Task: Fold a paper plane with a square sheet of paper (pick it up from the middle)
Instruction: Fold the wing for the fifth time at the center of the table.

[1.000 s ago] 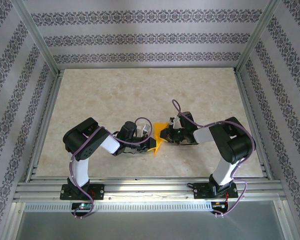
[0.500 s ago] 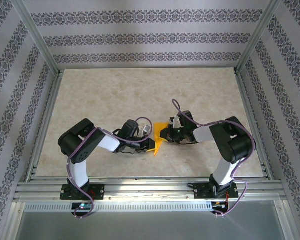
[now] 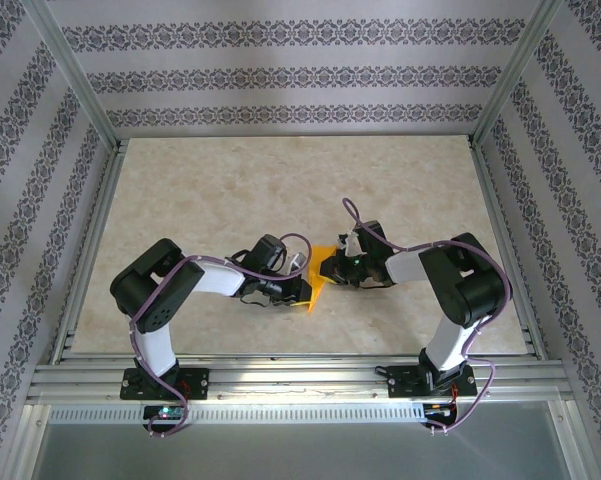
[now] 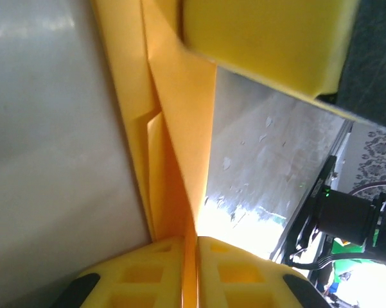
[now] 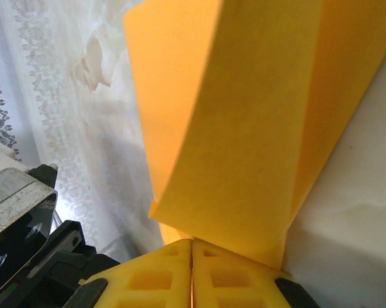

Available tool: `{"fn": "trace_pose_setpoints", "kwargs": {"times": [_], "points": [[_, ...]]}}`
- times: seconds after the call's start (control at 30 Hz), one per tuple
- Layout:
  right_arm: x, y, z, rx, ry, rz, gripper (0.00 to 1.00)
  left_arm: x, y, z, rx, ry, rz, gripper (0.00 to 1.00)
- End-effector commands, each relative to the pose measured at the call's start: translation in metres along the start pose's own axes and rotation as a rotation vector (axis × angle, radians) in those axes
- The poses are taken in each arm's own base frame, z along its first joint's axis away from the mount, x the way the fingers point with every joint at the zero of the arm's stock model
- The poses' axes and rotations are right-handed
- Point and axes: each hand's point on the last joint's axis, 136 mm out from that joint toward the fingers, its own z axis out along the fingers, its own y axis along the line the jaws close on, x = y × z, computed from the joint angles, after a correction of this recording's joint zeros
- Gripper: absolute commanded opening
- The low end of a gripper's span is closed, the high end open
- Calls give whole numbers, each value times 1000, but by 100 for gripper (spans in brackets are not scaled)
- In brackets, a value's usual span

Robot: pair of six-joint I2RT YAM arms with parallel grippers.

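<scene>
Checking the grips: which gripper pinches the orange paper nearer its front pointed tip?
The left gripper, pinching beside the front tip; the right gripper holds the orange paper farther back.

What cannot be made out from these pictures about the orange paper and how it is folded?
- Top external view: the orange paper is small, and the left gripper and right gripper cover parts of it, so its folded outline is unclear.
- Left wrist view: the paper runs off the top edge, and its layers blur this close.
- Right wrist view: the paper crosses the top and right edges, cutting off its tip.
</scene>
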Motion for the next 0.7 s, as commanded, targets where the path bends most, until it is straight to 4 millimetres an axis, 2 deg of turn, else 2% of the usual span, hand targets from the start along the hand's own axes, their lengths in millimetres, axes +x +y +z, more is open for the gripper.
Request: {"fn": "trace_pose_setpoints", "kwargs": {"times": [0.0, 0.23, 0.47, 0.53, 0.6, 0.67], "points": [[5, -34, 5, 140, -4, 28, 9, 36, 20, -2, -96, 121, -41, 13], [6, -35, 5, 156, 3, 25, 9, 38, 12, 3, -65, 160, -19, 5], [9, -38, 5, 173, 14, 24, 9, 37, 6, 2, -61, 162, 5, 3], [9, -38, 5, 176, 12, 24, 9, 36, 4, 1, -58, 159, 10, 5], [9, -39, 5, 178, 12, 24, 9, 36, 4, 0, -59, 154, 12, 15], [9, -40, 5, 179, 12, 25, 9, 35, 3, -1, -56, 143, 14, 15]]}}
